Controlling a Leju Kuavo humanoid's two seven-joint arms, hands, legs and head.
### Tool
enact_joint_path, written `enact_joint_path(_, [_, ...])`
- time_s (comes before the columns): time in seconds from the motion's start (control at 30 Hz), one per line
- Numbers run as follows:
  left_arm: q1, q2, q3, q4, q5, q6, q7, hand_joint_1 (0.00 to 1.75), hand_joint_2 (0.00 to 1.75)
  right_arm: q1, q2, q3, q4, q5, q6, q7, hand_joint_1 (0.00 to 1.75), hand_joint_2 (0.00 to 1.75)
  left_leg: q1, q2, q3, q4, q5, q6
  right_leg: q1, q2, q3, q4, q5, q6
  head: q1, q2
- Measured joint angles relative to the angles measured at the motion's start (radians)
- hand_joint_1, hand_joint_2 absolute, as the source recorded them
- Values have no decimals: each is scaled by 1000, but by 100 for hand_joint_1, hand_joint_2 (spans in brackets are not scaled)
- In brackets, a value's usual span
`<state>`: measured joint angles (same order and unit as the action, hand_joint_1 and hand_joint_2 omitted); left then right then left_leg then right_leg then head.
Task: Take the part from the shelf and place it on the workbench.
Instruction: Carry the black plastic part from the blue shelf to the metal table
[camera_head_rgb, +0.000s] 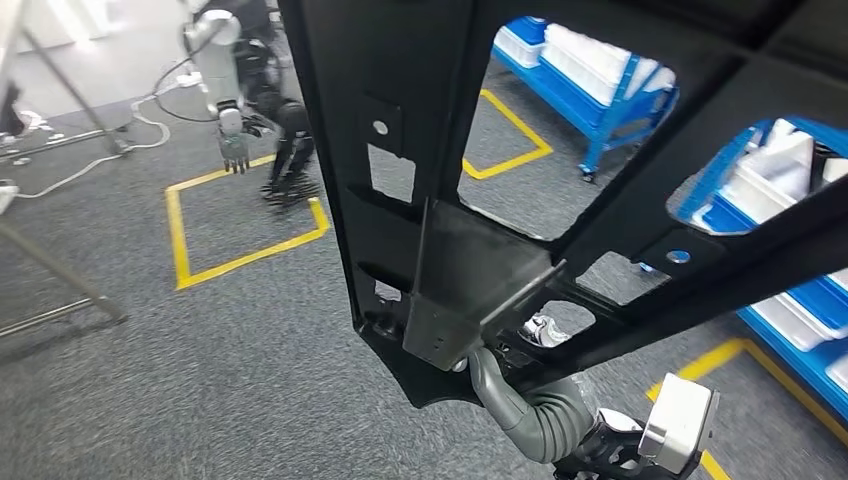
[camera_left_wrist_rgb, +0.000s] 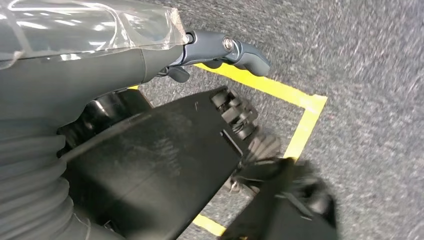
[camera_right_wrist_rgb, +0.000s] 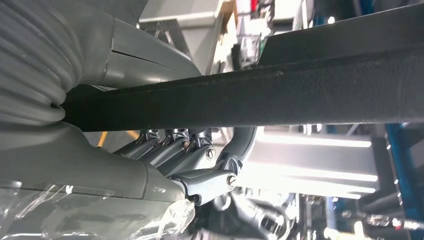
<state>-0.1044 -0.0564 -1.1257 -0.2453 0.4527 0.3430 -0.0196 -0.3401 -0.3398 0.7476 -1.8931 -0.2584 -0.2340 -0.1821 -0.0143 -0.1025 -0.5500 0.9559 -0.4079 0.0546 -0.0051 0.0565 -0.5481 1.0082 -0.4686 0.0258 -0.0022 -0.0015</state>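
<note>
At the upper left of the head view, grey and white cables (camera_head_rgb: 90, 150) trail over the grey speckled carpet (camera_head_rgb: 200, 350), and a slim metal stand leg (camera_head_rgb: 60, 270) slants across the left edge. Just right of them, near the top, a second humanoid robot (camera_head_rgb: 250, 90) stands at a square of yellow floor tape (camera_head_rgb: 245, 215), one pale hand hanging down over the tape line.

The centre of the frame is taken up by the large black plastic frame part with cut-out windows (camera_head_rgb: 420, 130), held up close to the camera and tilted, well clear of the floor. A dull grey metal bracket (camera_head_rgb: 470, 290) is fixed to its lower middle. In the left wrist view the left hand (camera_left_wrist_rgb: 215, 52) lies alongside a black edge of the part, with a dark finger (camera_left_wrist_rgb: 240, 50) stretched out above it over the carpet and tape; whether it grips the part I cannot tell.

Lower right of centre in the head view, the right hand (camera_head_rgb: 500, 385) reaches up under the part's bottom edge. The right wrist view shows it holding the part: the dark fingers (camera_right_wrist_rgb: 175, 150) press on one side of the black bar and the thick grey thumb sits on the other.

Through the part's openings at the upper right, blue racks with white bins (camera_head_rgb: 600, 70) stand on the carpet, with more yellow tape at the lower right.
</note>
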Motion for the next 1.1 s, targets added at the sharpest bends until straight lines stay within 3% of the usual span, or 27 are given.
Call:
enact_joint_path(0.07, [-1, -1, 0, 0, 0, 0, 0, 0, 175, -2, 0, 1, -1, 0, 0, 0, 175, 175, 1, -19, -6, 0, 2, -7, 5, 11, 14, -41, 10, -7, 0, 0])
enact_joint_path(0.13, [1, -1, 0, 0, 1, 0, 0, 0, 175, -5, 0, 2, -4, 0, 1, 0, 175, 175, 3, -25, -11, 1, 2, -17, 3, -13, 17, -49, 15, -15, 0, 0])
enact_joint_path(0.2, [3, -1, 0, 0, 2, 1, -1, 0, 175, -7, 1, 2, -7, 0, 2, 0, 175, 175, 0, 20, -34, 47, -27, -29, -2, -39, 24, -58, 18, -25, -3, 0])
enact_joint_path(0.27, [2, -1, 0, 0, 2, 1, -1, 0, 175, -6, 1, 3, -9, 0, 3, 0, 175, 175, 5, 72, -99, 177, -89, -42, -2, -63, 28, -60, 16, -30, -7, 0])
enact_joint_path(0.33, [2, -1, 0, 0, 2, 1, -1, 0, 175, -5, 1, 4, -9, 0, 4, 1, 175, 175, 14, 84, -162, 295, -124, -53, -1, -86, 30, -60, 12, -31, -7, 0])
enact_joint_path(0.37, [3, -1, 0, 0, 2, 1, -1, 0, 175, -5, 1, 5, -9, 0, 5, 1, 175, 175, 19, 87, -168, 300, -114, -57, -2, -97, 32, -60, 10, -30, -7, 0])
enact_joint_path(0.4, [3, -1, 0, 0, 3, 1, -1, 0, 175, -5, 1, 6, -9, 0, 7, 1, 175, 175, 21, 92, -151, 262, -87, -59, -2, -109, 35, -60, 7, -28, -7, 0])
enact_joint_path(0.5, [1, 0, 0, 0, 5, 2, -2, 0, 175, -6, 1, 8, -10, 0, 10, 1, 175, 175, 18, 145, -43, 44, 5, -52, 1, -142, 50, -59, -6, -16, -6, 0])
enact_joint_path(0.57, [1, 0, 0, 0, 6, 3, -2, 0, 175, -7, 0, 9, -10, -1, 13, 1, 175, 175, 10, 158, -21, -6, 17, -38, 5, -158, 55, -59, -13, -7, -5, 0])
enact_joint_path(0.63, [2, 0, 0, 0, 8, 4, -1, 0, 175, -10, 1, 9, -12, -1, 15, 1, 175, 175, 8, 136, -23, -10, 20, -25, 2, -166, 58, -58, -19, 4, -4, 0])
enact_joint_path(0.7, [3, 0, 0, 0, 9, 6, -1, 0, 175, -11, 2, 10, -14, -1, 16, 2, 175, 175, 13, 115, -18, -18, 26, -12, -4, -130, 44, -19, -49, 13, -3, 0])
enact_joint_path(0.77, [0, -1, 0, 0, 9, 10, 1, 0, 175, -10, 2, 10, -15, -2, 16, 2, 175, 175, 16, 95, -16, -21, 28, -4, -8, -79, -13, 103, -112, 19, -2, 0])
enact_joint_path(0.8, [-2, -1, 0, 0, 9, 11, 2, 0, 175, -8, 2, 10, -15, -2, 16, 3, 175, 175, 16, 83, -16, -21, 29, -2, -9, -68, -51, 178, -141, 21, -1, 0])
enact_joint_path(0.83, [-2, -1, 0, 0, 9, 12, 5, 0, 175, -8, 1, 10, -15, -3, 16, 4, 175, 175, 16, 70, -16, -21, 29, -2, -10, -64, -82, 233, -155, 23, 0, 0])
enact_joint_path(0.87, [-1, -1, 0, 0, 9, 13, 7, 0, 175, -7, 1, 10, -15, -5, 16, 6, 175, 175, 17, 56, -15, -20, 28, -2, -11, -62, -97, 252, -149, 25, 0, 0])
enact_joint_path(0.9, [-1, -2, 0, 0, 8, 14, 10, 0, 175, -7, 1, 10, -15, -7, 17, 8, 175, 175, 19, 42, -14, -19, 28, -3, -14, -61, -92, 229, -122, 28, 0, 0])
enact_joint_path(0.93, [-1, -3, 0, 0, 6, 15, 12, 0, 175, -8, 0, 10, -15, -10, 18, 10, 175, 175, 22, 27, -12, -17, 27, -6, -19, -54, -69, 169, -83, 31, 0, 0])
enact_joint_path(1.0, [-4, -5, 0, 0, 3, 17, 16, 0, 175, -10, 0, 10, -15, -15, 22, 12, 175, 175, 25, 1, -14, -9, 22, -18, -31, -14, -12, 31, -17, 37, 0, 0])
enact_joint_path(1.07, [-8, -6, -1, 0, 2, 18, 19, 0, 175, -15, 0, 10, -15, -16, 25, 12, 175, 175, 25, -18, -21, -4, 21, -34, -32, 9, 11, -25, 1, 30, 0, 0])
enact_joint_path(1.1, [-9, -7, -2, 0, 1, 18, 21, 0, 175, -20, 0, 10, -16, -17, 27, 13, 175, 175, 27, -27, -24, -5, 23, -41, -28, 0, 10, -25, 2, 22, 0, 0])
